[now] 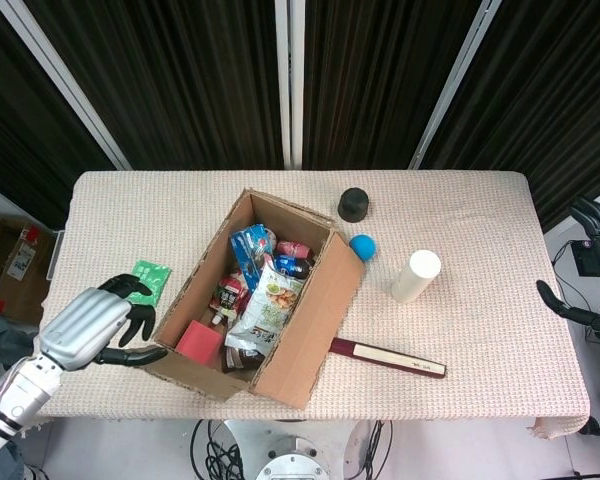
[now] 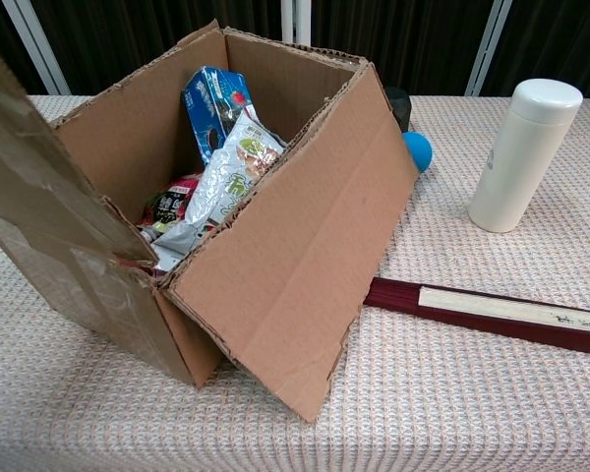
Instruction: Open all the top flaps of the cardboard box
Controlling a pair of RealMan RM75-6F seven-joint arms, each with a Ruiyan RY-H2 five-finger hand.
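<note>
- Left hand [image 1: 92, 327]: fingers curled, thumb touching the box's [image 1: 310, 320] near flap [image 2: 49, 202]; grasp unclear.
- Right hand [image 1: 592, 262]: at table [image 1: 480, 330] edge, state unclear.

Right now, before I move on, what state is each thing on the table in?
cardboard box: top open, packed with snack packs
near flap: folded outward, left hand at its edge
right flap: folded down outside
white bottle: upright, cap on
folding fan: closed, lying flat
blue ball: resting against the box
right hand: off the table, holding nothing
</note>
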